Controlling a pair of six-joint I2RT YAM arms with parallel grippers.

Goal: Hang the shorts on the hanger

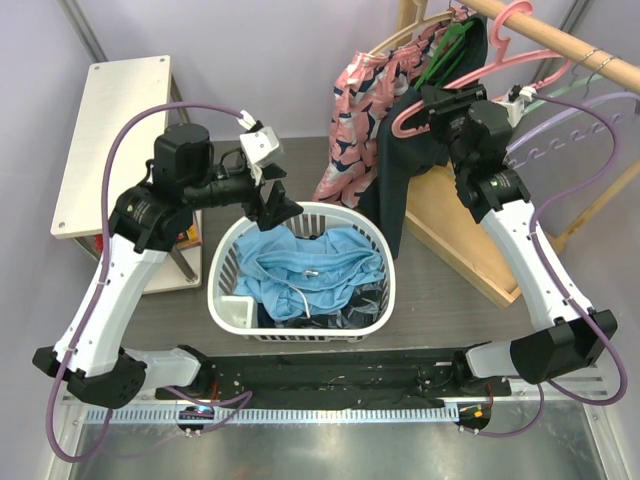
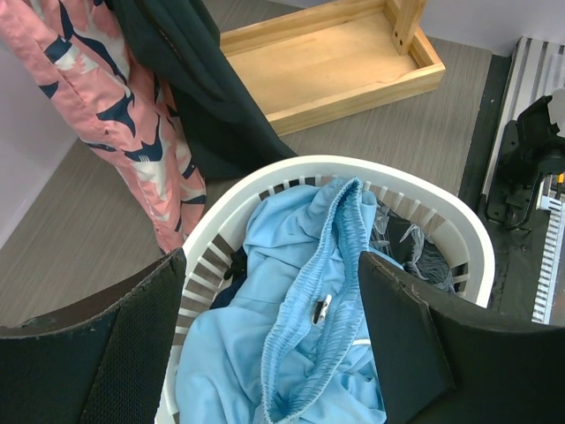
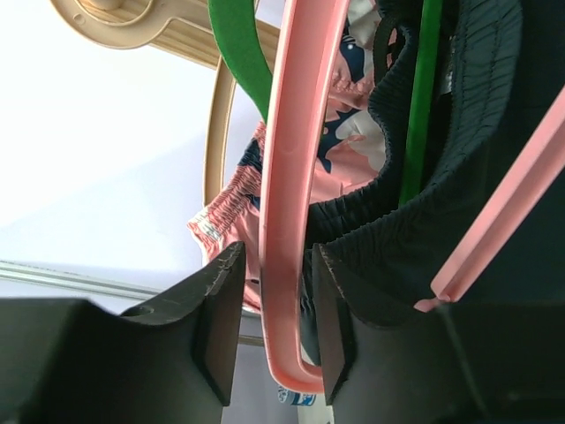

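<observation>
The light blue shorts (image 1: 310, 265) lie crumpled in a white laundry basket (image 1: 225, 262). Their gathered waistband and white drawstring show in the left wrist view (image 2: 296, 291). My left gripper (image 1: 280, 207) is open and empty, hovering above the basket's far left rim, its fingers apart over the shorts (image 2: 272, 265). The pink hanger (image 1: 398, 120) hangs by its hook from the wooden rod (image 1: 560, 42). My right gripper (image 1: 440, 105) is up at its lower end. Its jaws stand either side of the hanger's pink bar (image 3: 287, 177), with a slim gap on the left (image 3: 278, 256).
A pink patterned garment (image 1: 350, 110) and dark navy garment (image 1: 400, 185) hang from the rod beside a green hanger (image 3: 234, 44). Pale hangers (image 1: 580, 110) hang further right. The rack's wooden base tray (image 1: 460, 235) lies to the right of the basket. A white shelf (image 1: 110, 130) stands left.
</observation>
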